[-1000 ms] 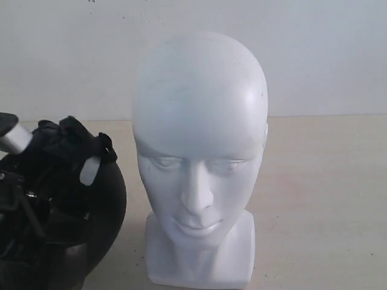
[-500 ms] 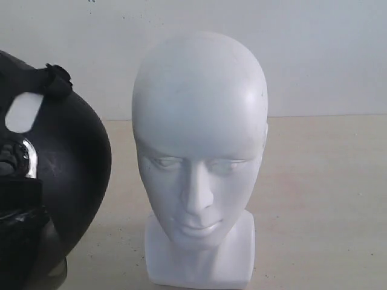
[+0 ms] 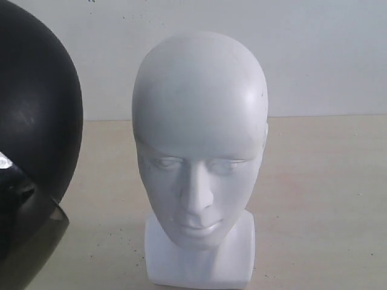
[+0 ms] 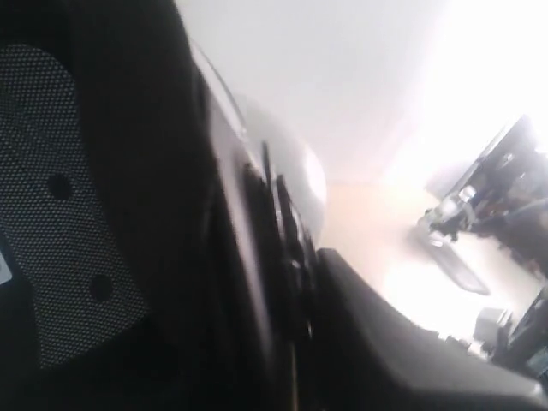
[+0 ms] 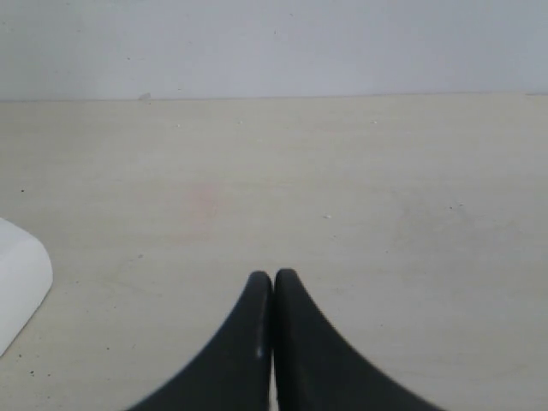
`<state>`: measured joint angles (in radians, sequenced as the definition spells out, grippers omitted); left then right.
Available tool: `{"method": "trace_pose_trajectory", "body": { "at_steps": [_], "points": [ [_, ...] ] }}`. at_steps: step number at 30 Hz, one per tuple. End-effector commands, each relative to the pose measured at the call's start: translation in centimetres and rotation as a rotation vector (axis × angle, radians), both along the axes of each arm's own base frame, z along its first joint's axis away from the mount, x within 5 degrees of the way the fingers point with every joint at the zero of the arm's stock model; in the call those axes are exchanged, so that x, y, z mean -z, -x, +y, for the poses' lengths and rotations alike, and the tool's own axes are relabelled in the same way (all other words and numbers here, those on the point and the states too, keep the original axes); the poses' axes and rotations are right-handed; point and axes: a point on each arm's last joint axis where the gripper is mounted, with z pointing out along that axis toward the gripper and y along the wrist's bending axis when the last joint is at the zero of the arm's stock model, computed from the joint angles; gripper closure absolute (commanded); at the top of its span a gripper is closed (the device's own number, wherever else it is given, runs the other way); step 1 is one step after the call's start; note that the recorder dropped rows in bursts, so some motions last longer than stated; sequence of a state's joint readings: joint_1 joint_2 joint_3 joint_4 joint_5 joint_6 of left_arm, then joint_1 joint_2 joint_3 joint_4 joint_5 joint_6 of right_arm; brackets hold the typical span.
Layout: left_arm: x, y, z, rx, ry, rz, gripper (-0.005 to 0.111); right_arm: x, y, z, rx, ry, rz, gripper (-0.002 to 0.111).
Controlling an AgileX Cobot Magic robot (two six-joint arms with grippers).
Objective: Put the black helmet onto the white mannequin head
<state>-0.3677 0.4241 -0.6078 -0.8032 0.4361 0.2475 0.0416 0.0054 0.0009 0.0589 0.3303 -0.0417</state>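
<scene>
1. At nine o'clock of the white mannequin head, in the exterior view, the black helmet appears to hang clear of the desk. Its shell reaches above the crown's height and is apart from it, and the smoky visor sits at the helmet's six o'clock.
2. The left wrist view is filled with the helmet's padded lining — a finger of the left pincer can be made out at the lower right there, and the pincer is clamped on the helmet.
3. The right pincer is pressed together on nothing over bare desk, with a corner of the head's base in sight nearby.
4. Risks, as I judge them:
   - The head stands free on a small base, so a rim striking it sideways could topple it.
   - Lowering off-centre could snag the lining on an ear.
   - A one-sided hold might let the shell swing or slip — the idle right arm offers no steadying.
</scene>
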Motion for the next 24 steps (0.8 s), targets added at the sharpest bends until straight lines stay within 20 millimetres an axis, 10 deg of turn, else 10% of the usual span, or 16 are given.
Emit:
{"method": "trace_pose_trajectory", "body": {
  "at_steps": [1, 24],
  "points": [
    [-2.0, 0.6, 1.0, -0.078, 0.167, -0.126, 0.102, -0.1, 0.0, 0.0, 0.002, 0.005, -0.014, 0.109],
    [-3.2, 1.0, 1.9, -0.113, 0.414, -0.125, 0.102, -0.1, 0.0, 0.0, 0.002, 0.005, -0.014, 0.109]
  ]
}}
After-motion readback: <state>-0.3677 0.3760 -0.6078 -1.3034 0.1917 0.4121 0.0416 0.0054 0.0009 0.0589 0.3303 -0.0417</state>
